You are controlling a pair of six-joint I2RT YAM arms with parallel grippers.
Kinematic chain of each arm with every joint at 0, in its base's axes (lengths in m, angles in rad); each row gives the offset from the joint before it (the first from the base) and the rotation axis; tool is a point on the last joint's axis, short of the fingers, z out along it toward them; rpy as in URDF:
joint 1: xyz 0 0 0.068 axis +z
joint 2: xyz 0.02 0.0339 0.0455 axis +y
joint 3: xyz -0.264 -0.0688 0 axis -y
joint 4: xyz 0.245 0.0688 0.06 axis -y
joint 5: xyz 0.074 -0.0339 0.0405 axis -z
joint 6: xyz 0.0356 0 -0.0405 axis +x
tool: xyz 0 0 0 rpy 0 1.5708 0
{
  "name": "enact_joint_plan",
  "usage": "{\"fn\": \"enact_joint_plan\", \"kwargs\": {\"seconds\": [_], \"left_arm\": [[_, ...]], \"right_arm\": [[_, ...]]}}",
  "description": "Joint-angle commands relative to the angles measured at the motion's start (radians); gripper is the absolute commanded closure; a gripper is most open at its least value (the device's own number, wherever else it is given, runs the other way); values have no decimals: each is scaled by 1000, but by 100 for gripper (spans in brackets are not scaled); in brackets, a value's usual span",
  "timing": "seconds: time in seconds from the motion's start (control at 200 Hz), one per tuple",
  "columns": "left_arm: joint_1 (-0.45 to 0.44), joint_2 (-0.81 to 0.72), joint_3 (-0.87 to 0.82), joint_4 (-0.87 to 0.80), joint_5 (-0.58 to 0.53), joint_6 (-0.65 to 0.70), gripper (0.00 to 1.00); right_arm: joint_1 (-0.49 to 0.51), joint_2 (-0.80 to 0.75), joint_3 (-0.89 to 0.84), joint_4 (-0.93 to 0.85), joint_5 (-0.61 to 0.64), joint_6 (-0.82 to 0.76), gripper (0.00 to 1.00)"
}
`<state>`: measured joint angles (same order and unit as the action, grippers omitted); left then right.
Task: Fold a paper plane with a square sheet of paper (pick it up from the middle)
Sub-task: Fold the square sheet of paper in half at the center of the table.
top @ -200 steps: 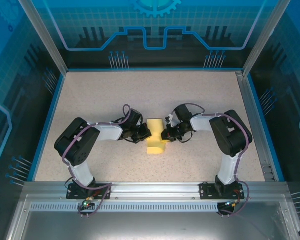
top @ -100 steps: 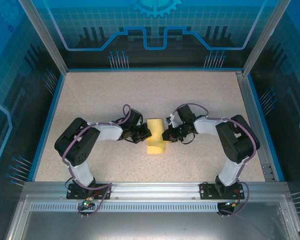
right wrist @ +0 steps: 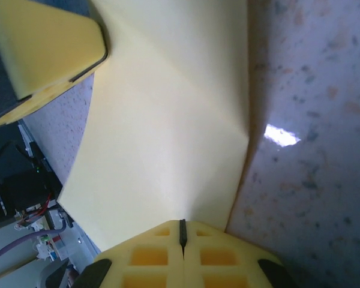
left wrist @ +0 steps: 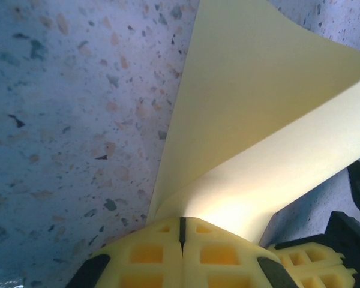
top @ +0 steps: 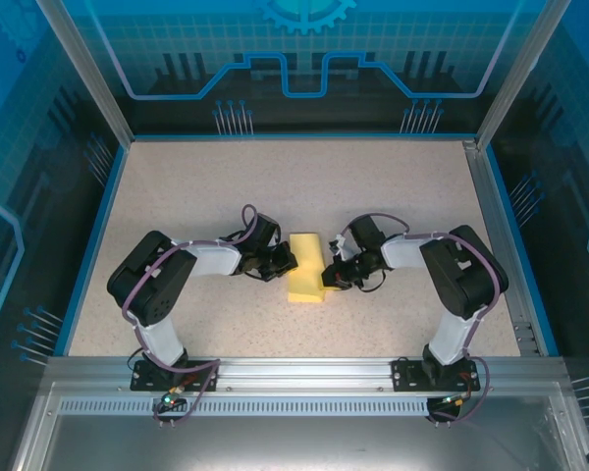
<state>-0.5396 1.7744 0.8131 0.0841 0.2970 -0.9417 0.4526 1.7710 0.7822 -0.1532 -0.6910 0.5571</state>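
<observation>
Tightly closed, the left pincer [top: 283,263] clamps the nine o'clock edge of the thin yellow part-folded sheet of paper [top: 304,251]. The right pincer [top: 326,279], equally closed, nips its four o'clock edge. The sheet lies mid-way across the speckled beige bench [top: 206,186].

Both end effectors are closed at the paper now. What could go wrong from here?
1. The left end effector and right end effector pinch opposite edges of the paper; pulling apart could tear it.
2. The fold looks curled, not pressed flat, so the crease may set crooked.
</observation>
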Motion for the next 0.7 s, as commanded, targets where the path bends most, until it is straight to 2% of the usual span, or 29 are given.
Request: {"fn": "enact_joint_plan", "kwargs": {"seconds": [0.0, 0.19, 0.295, 0.425, 0.695], "left_arm": [[-6, 34, 1, -72, -19, 15, 100], [-6, 34, 1, -70, -16, 13, 100], [-5, 33, 4, -74, -15, 16, 100], [-6, 33, 5, -74, -15, 17, 100], [-6, 29, 5, -78, -19, 22, 100]], "right_arm": [[21, -62, -20, -12, -34, 8, 100], [59, -23, -41, 12, -26, 22, 100], [59, 9, -57, -5, 28, 11, 100], [56, 31, -73, 12, 15, 14, 100], [60, -84, -82, 6, -7, 24, 100]]}}
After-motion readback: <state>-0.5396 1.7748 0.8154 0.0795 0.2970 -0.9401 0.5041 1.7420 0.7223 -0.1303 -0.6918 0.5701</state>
